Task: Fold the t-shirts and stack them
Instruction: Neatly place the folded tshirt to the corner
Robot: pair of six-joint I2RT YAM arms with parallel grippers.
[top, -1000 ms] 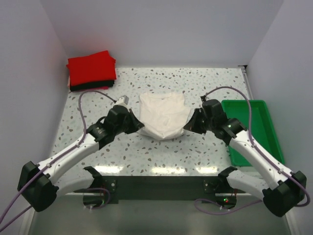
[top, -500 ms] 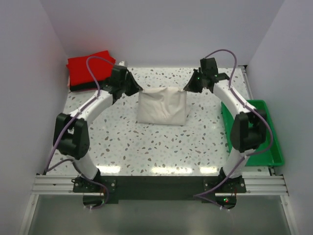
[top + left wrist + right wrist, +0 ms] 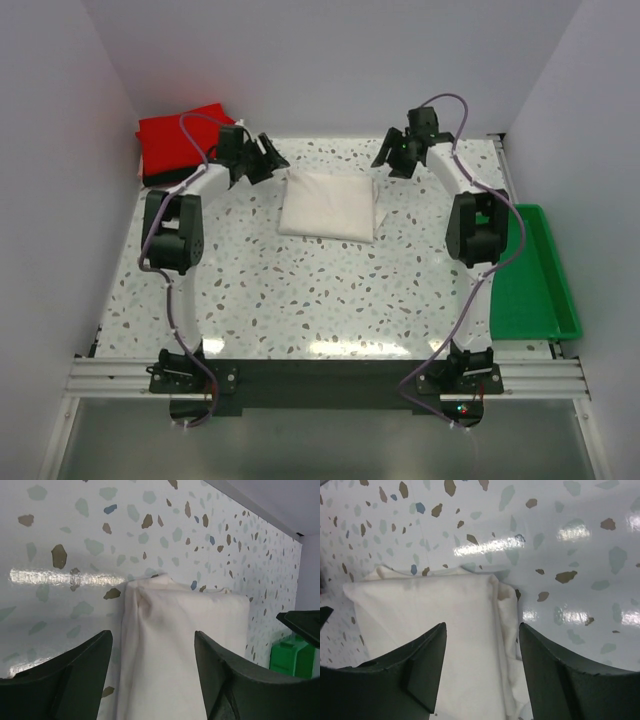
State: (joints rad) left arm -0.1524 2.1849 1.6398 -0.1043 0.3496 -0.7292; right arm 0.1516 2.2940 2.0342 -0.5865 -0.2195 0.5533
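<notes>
Top external view: left gripper (image 3: 268, 159) and right gripper (image 3: 388, 157) are standing open, having just let go of the folded cream-white cloth t-shirt (image 3: 328, 205). It is lying flat mid-table, probably awaiting stacking onto the red folded t-shirt (image 3: 185, 138).

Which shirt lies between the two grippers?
The cream-white folded shirt, alone mid-table; the red shirt and black shirt sit stacked in the far-left corner.
</notes>
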